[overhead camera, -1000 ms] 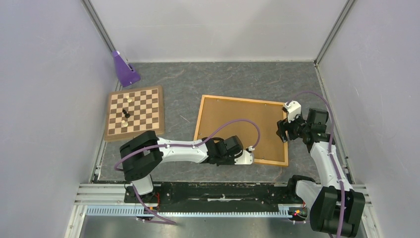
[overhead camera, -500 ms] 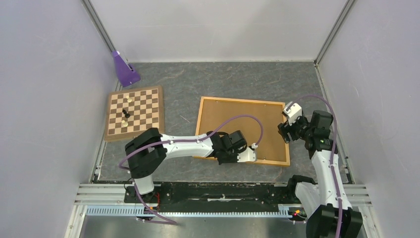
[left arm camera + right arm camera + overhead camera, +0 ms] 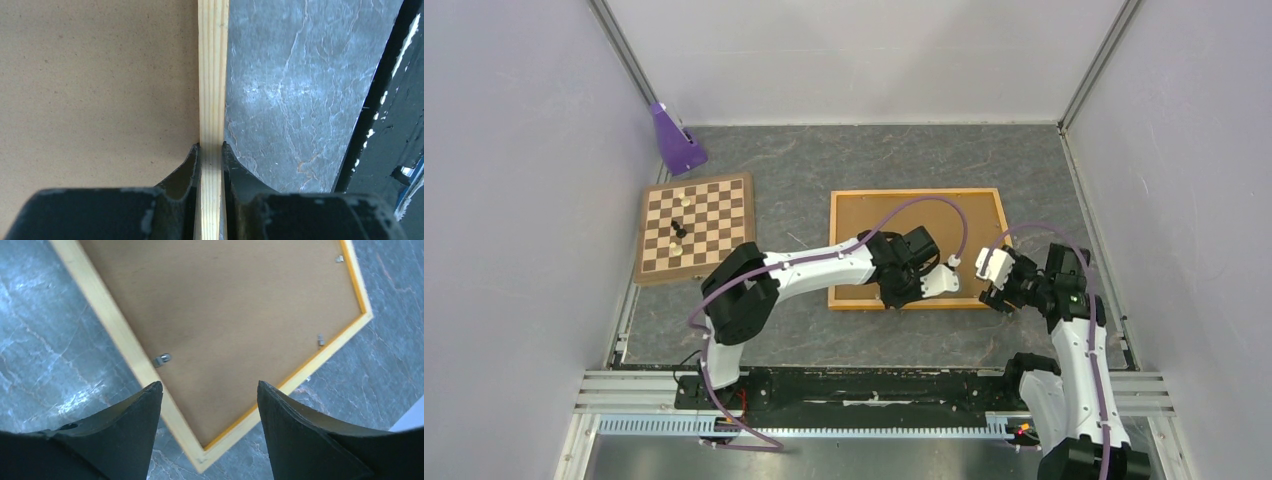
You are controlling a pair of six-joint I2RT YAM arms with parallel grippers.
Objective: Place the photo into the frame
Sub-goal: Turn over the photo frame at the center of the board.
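Presently the frame [image 3: 984, 228] is seen lying flat on the grey marbled table [image 3: 824, 160], right of the middle, with its back turned up so that the brown fibreboard is shown inside the light orange rails. Its sides are set roughly square with the table's edges. The near rail is pinched by the left gripper [image 3: 211, 150], about midway along its length: one finger is pressed against the rail on the fibreboard side and the other on the table side, the pale wood being clamped tightly between them. The right gripper [image 3: 209, 386] is held above the frame's near right corner with its jaws spread wide, and nothing is gripped by it; whether the frame is touched by its fingertips cannot be told. Three small metal clips [image 3: 161, 360] are seen along the inner edge of the rails in the right wrist view. A brown-and-white chessboard [image 3: 696, 225] with a few pieces on it is laid to the left of the frame, apart from it, and a purple object [image 3: 674, 140] is stood in the far left corner.
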